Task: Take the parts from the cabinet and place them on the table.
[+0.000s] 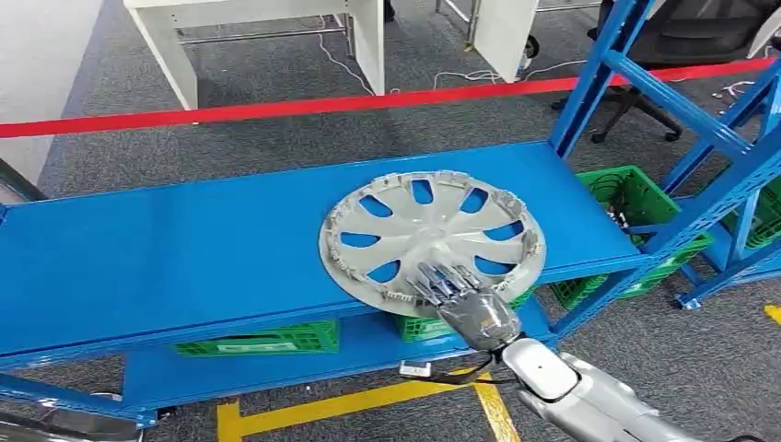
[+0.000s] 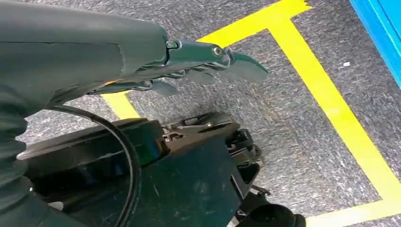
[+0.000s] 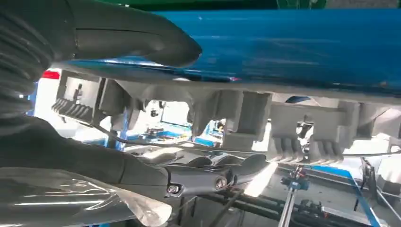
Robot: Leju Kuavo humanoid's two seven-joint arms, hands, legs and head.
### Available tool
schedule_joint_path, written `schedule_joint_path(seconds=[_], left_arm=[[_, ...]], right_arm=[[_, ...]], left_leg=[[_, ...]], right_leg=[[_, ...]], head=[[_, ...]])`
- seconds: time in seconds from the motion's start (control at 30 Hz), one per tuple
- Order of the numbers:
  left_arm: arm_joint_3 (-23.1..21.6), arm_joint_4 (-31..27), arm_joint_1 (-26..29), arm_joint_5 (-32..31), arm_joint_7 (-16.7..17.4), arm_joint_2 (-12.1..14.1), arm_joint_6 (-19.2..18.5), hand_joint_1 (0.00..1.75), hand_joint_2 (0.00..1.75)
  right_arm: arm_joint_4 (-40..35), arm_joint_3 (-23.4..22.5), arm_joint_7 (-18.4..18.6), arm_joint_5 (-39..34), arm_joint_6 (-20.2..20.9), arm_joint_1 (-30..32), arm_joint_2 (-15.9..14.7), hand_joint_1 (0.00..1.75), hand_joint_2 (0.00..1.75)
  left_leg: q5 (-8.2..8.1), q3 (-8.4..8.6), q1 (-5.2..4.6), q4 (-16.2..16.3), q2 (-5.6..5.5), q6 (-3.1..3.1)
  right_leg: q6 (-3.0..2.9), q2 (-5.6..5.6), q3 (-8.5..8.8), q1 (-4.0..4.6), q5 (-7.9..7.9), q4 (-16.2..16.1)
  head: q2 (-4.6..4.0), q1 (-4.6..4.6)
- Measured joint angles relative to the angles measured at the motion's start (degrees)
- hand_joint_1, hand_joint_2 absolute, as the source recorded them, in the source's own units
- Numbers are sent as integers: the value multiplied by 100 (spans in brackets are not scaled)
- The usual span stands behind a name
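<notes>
My right hand point(image 1: 458, 296) is open around the near rim of the round silver plastic hubcap point(image 1: 431, 237), which overhangs the blue metal shelf point(image 1: 184, 239) edge, giving my thumb room beneath. My left hand point(image 2: 198, 64) hangs empty, fingers loosely apart.

- You see a blue shelf point(image 1: 184, 249) spanning the head view from left to right, its board flat and glossy.
- On it lies a silver wheel cover point(image 1: 431, 238), right of the middle, flat on the board, its near rim overhanging the shelf's near edge.
- Under it, a lower blue shelf point(image 1: 359, 345) carries green crates point(image 1: 262, 339).
</notes>
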Motion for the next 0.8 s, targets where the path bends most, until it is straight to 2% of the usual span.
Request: schedule_joint_path(seconds=[0.03,0.07,0.4,0.8], left_arm=[[0,0,0,2,0,0,0,0,175],[0,0,0,2,-2,0,0,0,175],[0,0,1,-22,-2,0,22,0,175],[7,0,2,-48,-2,7,17,0,175]], right_arm=[[11,-9,0,-4,2,-5,7,145,175],[22,-17,0,-13,2,-7,9,175,175],[41,-125,2,-35,-31,12,61,175,175],[-551,-234,138,46,-44,241,61,175,175]], left_leg=[[0,0,0,0,0,0],[0,0,0,0,0,0],[0,5,0,0,0,0],[0,7,0,1,0,0]], right_leg=[[0,0,0,0,0,0],[0,0,0,0,0,0],[0,0,-1,0,0,0],[0,1,-3,0,0,0]], head=[[0,0],[0,0],[0,0],[0,0]])
